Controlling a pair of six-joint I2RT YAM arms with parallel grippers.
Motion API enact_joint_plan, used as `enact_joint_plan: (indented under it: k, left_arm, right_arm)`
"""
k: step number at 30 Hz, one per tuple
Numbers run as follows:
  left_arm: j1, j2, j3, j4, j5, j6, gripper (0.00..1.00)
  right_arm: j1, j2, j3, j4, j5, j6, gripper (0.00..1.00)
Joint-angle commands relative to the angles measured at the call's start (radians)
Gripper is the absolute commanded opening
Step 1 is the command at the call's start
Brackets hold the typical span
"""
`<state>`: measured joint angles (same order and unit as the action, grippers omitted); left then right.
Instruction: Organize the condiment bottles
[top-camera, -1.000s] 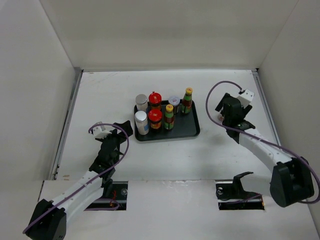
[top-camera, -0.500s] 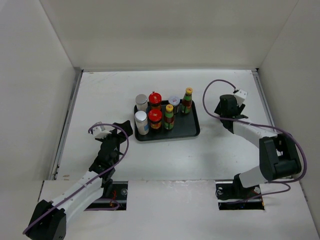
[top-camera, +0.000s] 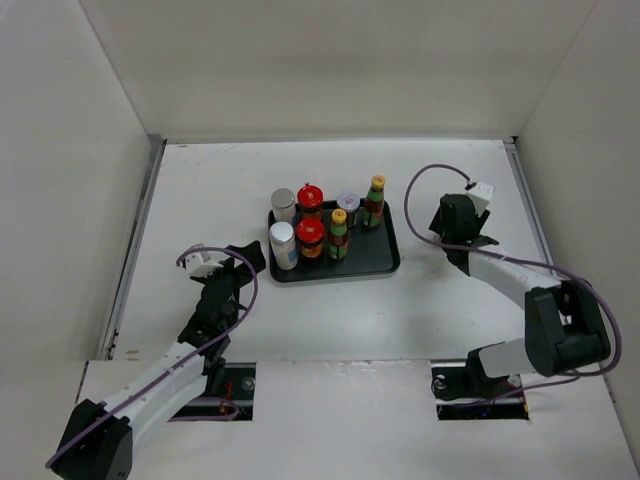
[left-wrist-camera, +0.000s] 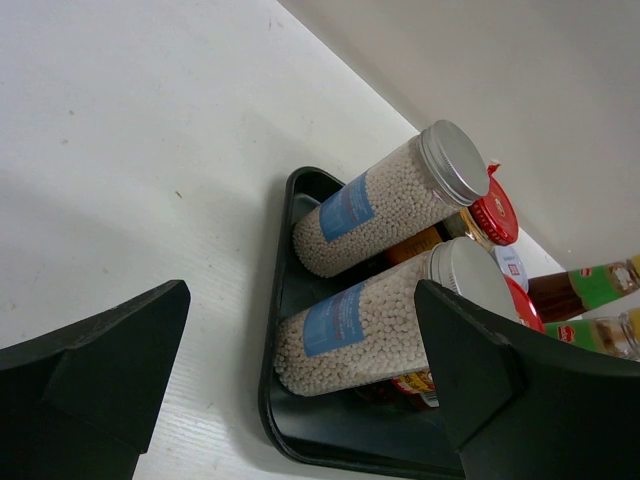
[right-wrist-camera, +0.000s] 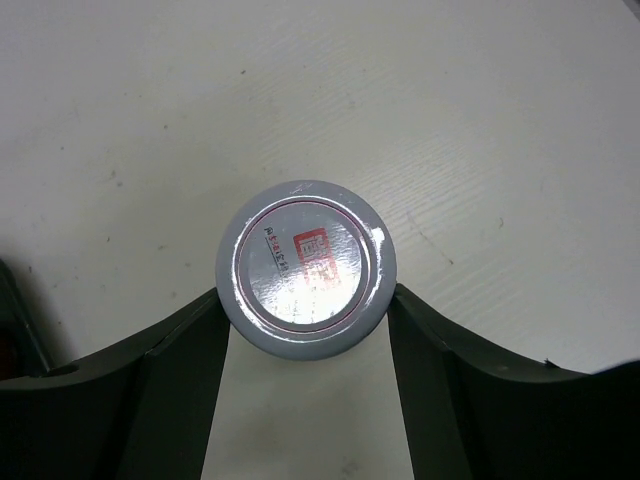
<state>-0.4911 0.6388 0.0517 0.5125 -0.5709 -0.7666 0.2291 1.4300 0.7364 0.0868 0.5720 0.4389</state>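
**Grey-lidded jar (right-wrist-camera: 305, 268) gripped off the tray (top-camera: 385, 258), seven bottles standing on it**

Top view: seven condiment bottles stand upright in two rows on the dark tray in the middle of the counter (top-camera: 220, 180). There are two white shakers (top-camera: 283, 245) at the left, two red-capped jars (top-camera: 311, 236), a grey-capped jar (top-camera: 348, 204) and two slim brown bottles (top-camera: 339, 232) with yellow caps. The left fingers (top-camera: 248, 257) sit near the tray's left side, apart from it. The right arm's wrist (top-camera: 462, 215) hangs over the counter to the right of the tray and hides whatever is beneath it.

Left wrist view: the left fingers are spread wide and released, gripping nothing. Beyond them the two shakers show white beads, blue labels and silver lids. The red caps and brown bottles behind are partly covered and cut off by the frame edge.

Right wrist view: the right fingers (right-wrist-camera: 170, 390) press against both sides of the round grey-lidded jar, grasping it as it is lifted just above the bare counter. Its lid carries a red-and-white printed seal, too small to read. The lid hides the jar's body. A dark tray corner shows at the left edge.
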Motion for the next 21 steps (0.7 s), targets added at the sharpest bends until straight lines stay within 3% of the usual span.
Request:
enact_joint_plan:
  k: [1,9,21]
  left_arm:
    - [0.003,0.005,-0.026,0.041,0.006,-0.003,1.00]
    - [0.004,-0.037,-0.030,0.031,0.020,-0.011,1.00]
    - [0.013,-0.041,-0.013,-0.012,0.011,0.001,1.00]
  right_arm:
    - [0.060,-0.156,0.001,0.073,0.042,-0.014,0.48]
    - [0.262,-0.278,0.026,0.025,0.032,0.000,0.49]
    - [0.436,0.007,0.162,0.108,-0.021,0.023,0.50]
